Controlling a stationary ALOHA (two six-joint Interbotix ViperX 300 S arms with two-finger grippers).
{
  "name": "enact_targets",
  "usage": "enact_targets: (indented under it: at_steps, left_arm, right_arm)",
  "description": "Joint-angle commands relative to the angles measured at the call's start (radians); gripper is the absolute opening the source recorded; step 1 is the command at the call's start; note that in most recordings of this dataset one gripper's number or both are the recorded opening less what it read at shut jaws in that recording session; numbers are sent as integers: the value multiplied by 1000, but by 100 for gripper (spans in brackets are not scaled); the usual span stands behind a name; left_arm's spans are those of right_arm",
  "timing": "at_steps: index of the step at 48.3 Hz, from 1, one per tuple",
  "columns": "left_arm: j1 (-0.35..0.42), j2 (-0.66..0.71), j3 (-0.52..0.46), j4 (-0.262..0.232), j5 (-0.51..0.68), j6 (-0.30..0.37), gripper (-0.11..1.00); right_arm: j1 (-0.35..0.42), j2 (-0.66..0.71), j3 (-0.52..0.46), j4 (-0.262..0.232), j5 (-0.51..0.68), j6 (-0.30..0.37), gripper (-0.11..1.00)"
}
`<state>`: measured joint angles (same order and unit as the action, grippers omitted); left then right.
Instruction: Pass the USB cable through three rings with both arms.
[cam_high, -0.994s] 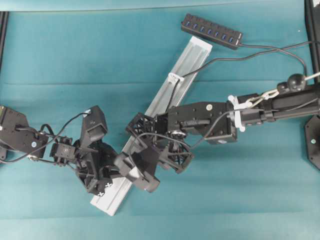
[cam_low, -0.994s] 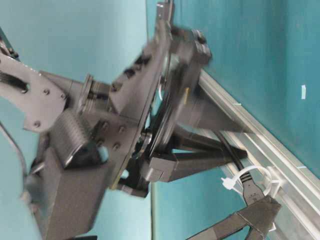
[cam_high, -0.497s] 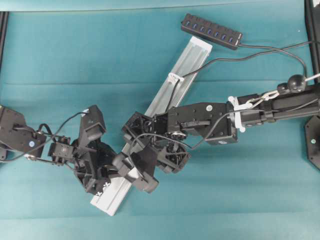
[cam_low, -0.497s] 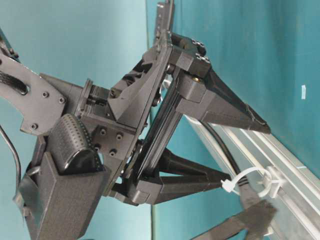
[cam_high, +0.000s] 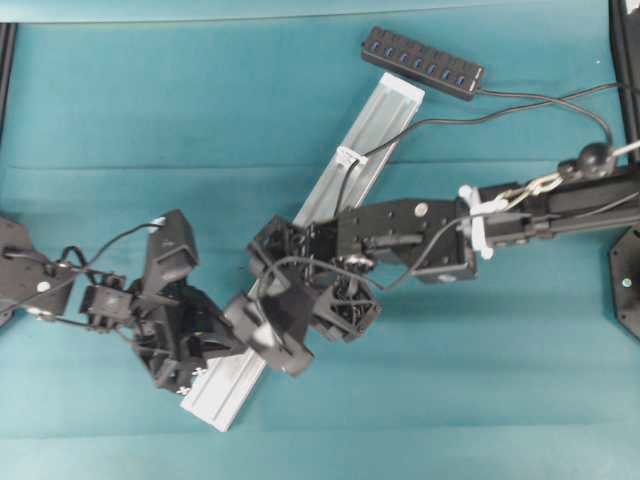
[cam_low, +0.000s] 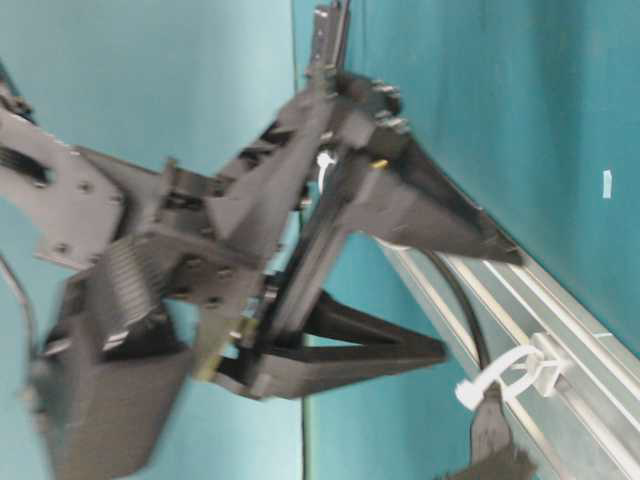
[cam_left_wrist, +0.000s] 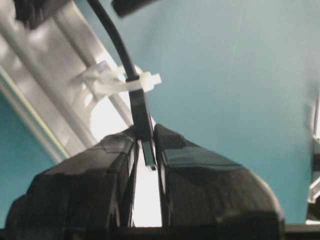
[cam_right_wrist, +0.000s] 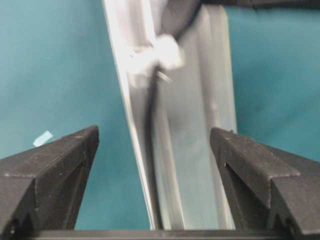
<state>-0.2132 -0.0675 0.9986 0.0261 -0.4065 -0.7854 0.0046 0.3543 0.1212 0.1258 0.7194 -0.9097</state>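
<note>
No text, label, brand or number can be read in any of the views. The only marks are small white cross-shaped signs on the black left hand (cam_high: 190, 372) in the overhead view, too small and blurred to read as anything more, and a row of blue ports on the black hub (cam_high: 423, 62), which carries no legible lettering.

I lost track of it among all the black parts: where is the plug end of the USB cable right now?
In the left wrist view, the USB cable's plug is pinched in the left gripper, just past a whitish ring on the silver rail.
</note>
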Motion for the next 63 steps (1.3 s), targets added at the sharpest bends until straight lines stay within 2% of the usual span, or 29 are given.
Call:
enact_targets:
  at_steps: [1, 29, 48, 63]
  left_arm:
    - [-26, -34, 5, 3, -6, -9, 11]
    - [-44, -60, 29, 3, 23, -49, 10]
    - [-117, -117, 63, 3, 67, -115, 10]
    - [-118, -150, 64, 3, 74, -112, 10]
  right_arm:
    - [-12, -17, -3, -2, -3, 20, 91]
    - [-18, -61, 12, -2, 0, 29, 91]
    - [-49, -161, 46, -2, 12, 84, 91]
    - [-49, -195, 92, -2, 5, 97, 91]
